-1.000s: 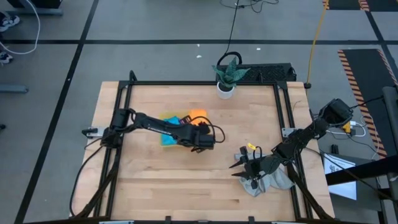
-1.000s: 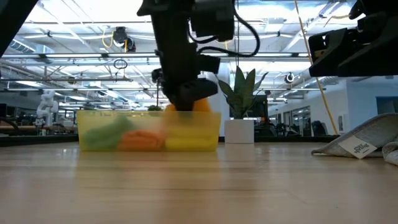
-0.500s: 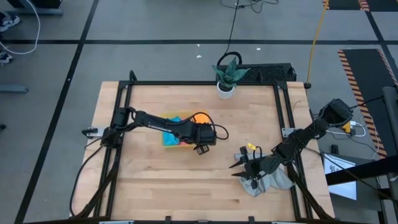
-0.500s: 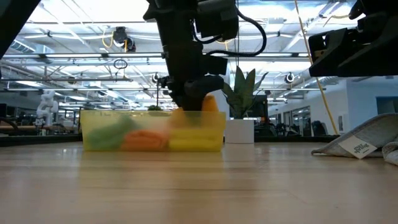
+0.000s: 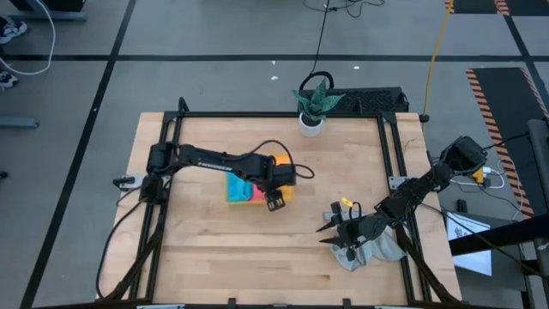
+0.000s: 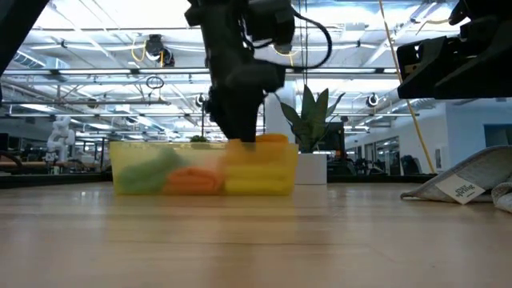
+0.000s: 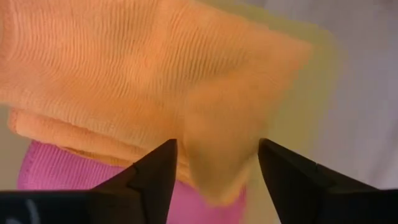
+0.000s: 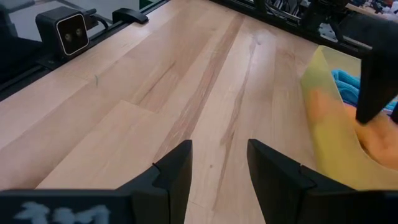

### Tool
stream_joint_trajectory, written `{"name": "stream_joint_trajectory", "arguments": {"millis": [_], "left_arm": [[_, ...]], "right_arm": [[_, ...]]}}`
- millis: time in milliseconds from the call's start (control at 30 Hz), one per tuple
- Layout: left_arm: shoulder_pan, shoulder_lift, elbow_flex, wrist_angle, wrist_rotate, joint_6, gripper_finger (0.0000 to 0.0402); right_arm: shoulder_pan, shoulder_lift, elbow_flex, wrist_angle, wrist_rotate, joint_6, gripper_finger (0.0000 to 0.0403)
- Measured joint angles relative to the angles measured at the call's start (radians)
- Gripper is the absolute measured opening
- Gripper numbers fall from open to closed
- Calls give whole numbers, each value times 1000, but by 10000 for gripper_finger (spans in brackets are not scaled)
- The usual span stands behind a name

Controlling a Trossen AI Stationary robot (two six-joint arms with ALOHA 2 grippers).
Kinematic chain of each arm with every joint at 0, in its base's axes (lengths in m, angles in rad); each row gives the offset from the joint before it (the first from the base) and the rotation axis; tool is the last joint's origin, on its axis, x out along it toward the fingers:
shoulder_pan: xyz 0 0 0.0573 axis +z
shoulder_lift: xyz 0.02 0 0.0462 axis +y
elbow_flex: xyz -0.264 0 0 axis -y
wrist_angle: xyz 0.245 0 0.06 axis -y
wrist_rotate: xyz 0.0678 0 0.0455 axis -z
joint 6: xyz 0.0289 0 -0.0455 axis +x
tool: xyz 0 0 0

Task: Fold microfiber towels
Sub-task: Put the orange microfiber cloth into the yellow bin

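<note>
The left gripper [image 5: 275,204] hangs over the tray [image 5: 230,196] near the middle of the table [image 5: 214,257]. In the left wrist view its fingers [image 7: 149,177] stand spread apart with nothing clamped between them. The folded orange towel [image 7: 143,81] lies directly below the jaws, on top of the pink towel [image 7: 56,174].

In the low view the tray is a translucent yellow box. The orange towel sits at the top of the stack at one end, just under the left gripper. A second orange-looking bundle [image 6: 190,181] and a greenish one [image 6: 144,172] show through the wall; the tinted plastic makes their true colours uncertain. From above, the blue towel [image 5: 240,186] and a strip of pink show beside the arm.

The right gripper [image 5: 340,230] waits near the right edge of the table, fingers [image 8: 174,171] parted and empty. The light grey towel [image 5: 377,249] lies crumpled on the table below that arm.

Task status, as a judgement:
- Done: the towels in the tray appear folded and stowed, the orange one being the latest released.
- Left: the grey towel is unfolded and outside the tray.
- Yellow towel: cannot be told apart from the tray.
</note>
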State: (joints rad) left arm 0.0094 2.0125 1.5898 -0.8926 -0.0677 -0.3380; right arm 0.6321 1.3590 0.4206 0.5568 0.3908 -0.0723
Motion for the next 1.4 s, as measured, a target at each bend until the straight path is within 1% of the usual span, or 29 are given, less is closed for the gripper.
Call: {"name": "stream_joint_trajectory", "arguments": {"millis": [167, 233, 300, 400, 600, 633, 667, 800, 900, 1033, 1133, 1233, 1333, 1400], "left_arm": [[5, -66, 0, -9, 75, 85, 230], [9, -69, 0, 28, 71, 98, 224], [20, -69, 0, 79, 35, 99, 209], [48, -59, 3, 169, -33, 104, 166], [102, 8, 0, 269, -38, 108, 36], [107, 16, 0, 277, -38, 108, 19], [111, 30, 0, 279, -38, 103, 10], [114, 77, -1, 267, -22, 93, 19], [108, 76, 0, 267, -23, 92, 16], [96, 38, 0, 242, -35, 94, 4], [81, -11, 2, 222, -50, 94, 12], [64, -31, 2, 173, -124, 61, 19], [58, -28, 1, 106, -203, 18, 10], [62, -13, 0, 71, -276, -10, 4]], "right_arm": [[0, 0, 0, 0, 0, 0, 148], [-1, 0, 0, 1, 0, 0, 148], [-1, 0, 0, 0, 0, 0, 148], [-1, 0, 0, 1, 0, 0, 148], [-1, 0, 0, 2, 0, 0, 148], [-1, 0, 0, 2, 0, 1, 148], [0, 0, 0, -1, 0, 2, 148], [0, 0, 0, -7, 0, 1, 148], [-1, 0, 0, -5, 0, 1, 148], [-1, 0, 0, -1, 0, 1, 148], [0, 0, 0, 0, 0, 1, 148], [0, 0, 0, 0, 0, 1, 148], [0, 0, 0, 1, 0, 1, 148], [0, 0, 0, 0, 0, 2, 148]]}}
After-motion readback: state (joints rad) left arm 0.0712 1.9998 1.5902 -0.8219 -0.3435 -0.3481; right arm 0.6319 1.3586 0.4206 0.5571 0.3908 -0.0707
